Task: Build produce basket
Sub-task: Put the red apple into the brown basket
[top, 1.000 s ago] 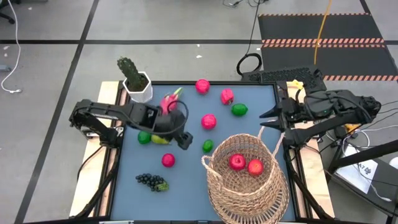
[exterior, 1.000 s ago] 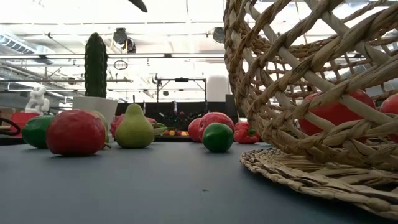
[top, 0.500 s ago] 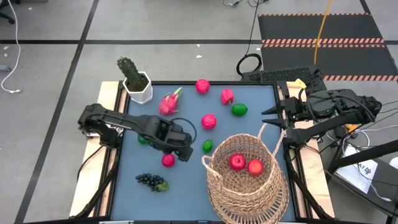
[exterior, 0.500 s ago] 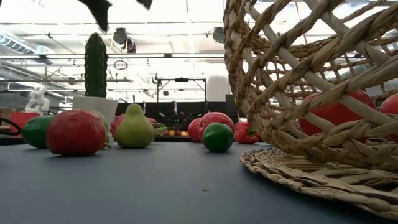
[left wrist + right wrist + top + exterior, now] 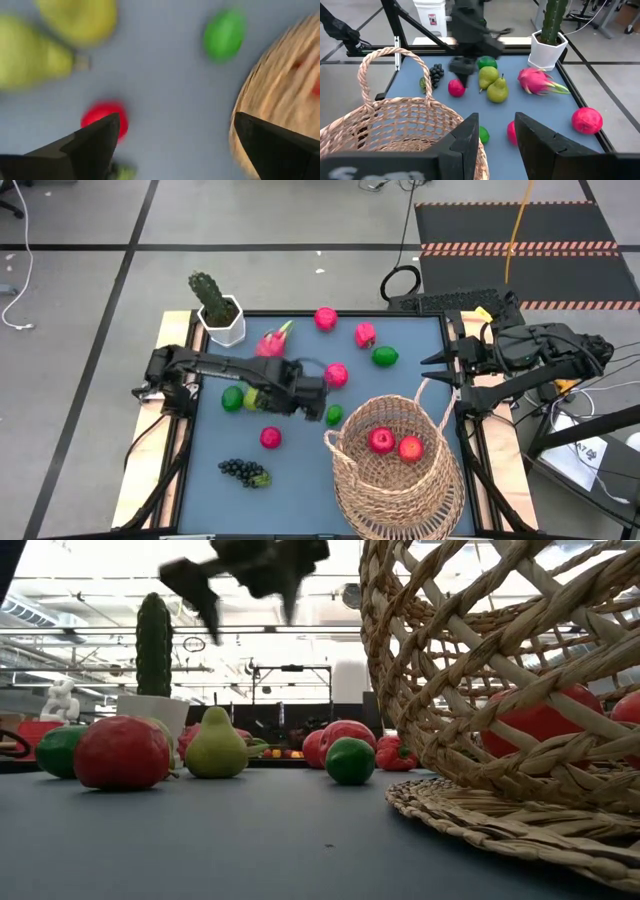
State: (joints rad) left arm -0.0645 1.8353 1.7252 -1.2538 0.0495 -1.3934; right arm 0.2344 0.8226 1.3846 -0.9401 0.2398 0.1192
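The woven basket (image 5: pixel 395 470) stands at the table's near right with two red apples (image 5: pixel 395 444) inside. My left gripper (image 5: pixel 316 398) hangs open and empty in the air (image 5: pixel 250 585) over mid-table. It is just left of a green lime (image 5: pixel 334 414), which shows in the left wrist view (image 5: pixel 225 34), and beyond a red apple (image 5: pixel 270 437). Two pears (image 5: pixel 252 398) and another lime (image 5: pixel 232 398) lie under its arm. My right gripper (image 5: pixel 437 370) waits open at the table's right edge, beyond the basket.
A potted cactus (image 5: pixel 215 305) stands at the far left corner. A dragon fruit (image 5: pixel 272 342), apples (image 5: pixel 325 318) (image 5: pixel 365 334) (image 5: pixel 335 375) and a lime (image 5: pixel 385 357) lie on the far half. Grapes (image 5: pixel 245 471) lie near left.
My left gripper has turned and come down over nearly the same spot of the table. It has come lower into the low view. No fruit has moved.
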